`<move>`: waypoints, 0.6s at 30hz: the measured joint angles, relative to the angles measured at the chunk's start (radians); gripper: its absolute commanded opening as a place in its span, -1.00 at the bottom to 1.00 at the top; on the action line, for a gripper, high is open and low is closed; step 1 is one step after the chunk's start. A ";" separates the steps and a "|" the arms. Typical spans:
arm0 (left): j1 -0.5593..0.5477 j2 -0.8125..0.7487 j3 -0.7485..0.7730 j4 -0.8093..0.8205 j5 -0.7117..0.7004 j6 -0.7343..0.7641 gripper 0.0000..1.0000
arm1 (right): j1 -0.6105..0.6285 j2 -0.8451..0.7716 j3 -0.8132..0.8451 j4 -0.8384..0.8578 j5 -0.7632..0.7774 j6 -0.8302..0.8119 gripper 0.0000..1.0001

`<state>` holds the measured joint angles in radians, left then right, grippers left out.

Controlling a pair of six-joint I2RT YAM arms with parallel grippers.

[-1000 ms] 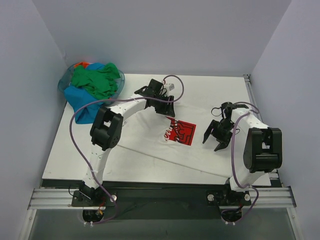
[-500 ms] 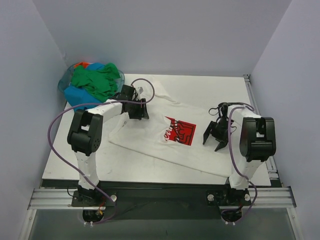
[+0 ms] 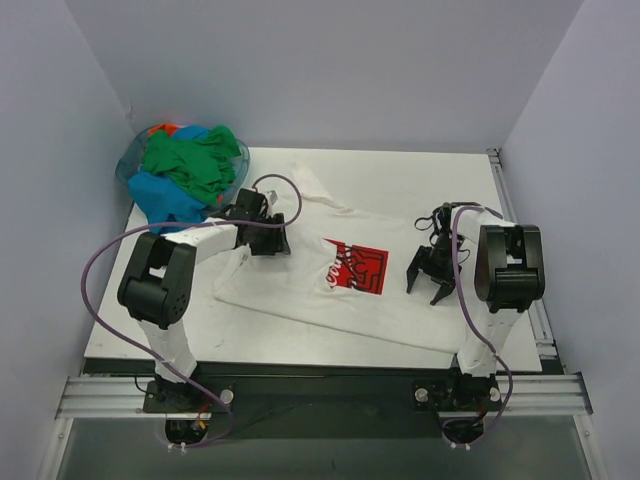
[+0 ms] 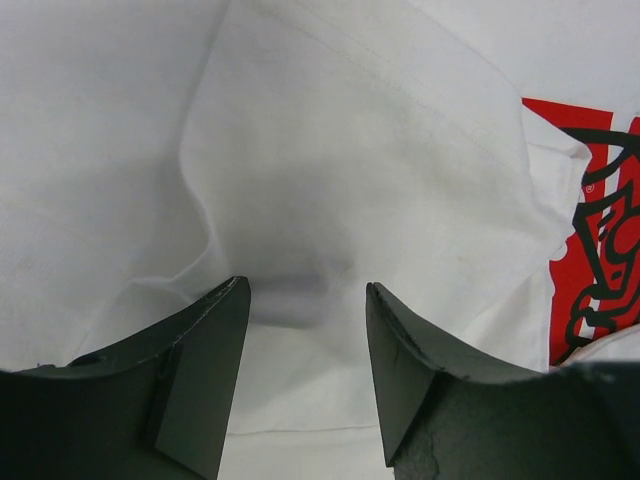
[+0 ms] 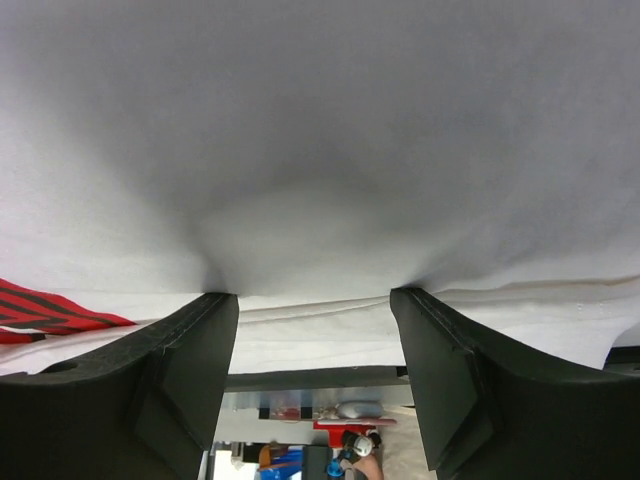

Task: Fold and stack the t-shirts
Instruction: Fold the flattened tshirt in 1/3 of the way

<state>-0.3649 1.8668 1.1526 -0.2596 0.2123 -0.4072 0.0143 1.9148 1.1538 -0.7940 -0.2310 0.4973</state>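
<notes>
A white t-shirt with a red square logo lies spread across the table. My left gripper presses on its left part, open, with only cloth below and nothing between the fingers; the logo shows at the right edge of that view. My right gripper stands open on the shirt's right side, both fingertips touching the white cloth. Green, blue and orange t-shirts are heaped at the back left.
The coloured heap sits in a clear round tub in the table's back-left corner. Grey walls close off the back and both sides. A metal rail runs along the near edge by the arm bases.
My left arm has swung left across the shirt, from just above the logo to its left part, its jaws widening a little. The right gripper has barely moved.
</notes>
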 measured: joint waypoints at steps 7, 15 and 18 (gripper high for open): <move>-0.015 -0.138 -0.171 0.019 -0.032 -0.058 0.22 | -0.001 0.008 0.007 -0.011 0.000 -0.019 0.30; -0.060 -0.252 -0.291 0.011 -0.087 -0.122 0.22 | -0.002 -0.002 -0.013 -0.011 0.002 -0.040 0.30; -0.074 -0.284 -0.322 0.001 -0.100 -0.142 0.22 | -0.002 -0.018 -0.038 -0.009 0.002 -0.046 0.30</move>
<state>-0.4385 1.5826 0.8307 -0.2588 0.1120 -0.5488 0.0120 1.8973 1.1160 -0.8032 -0.2291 0.4515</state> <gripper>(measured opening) 0.609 0.650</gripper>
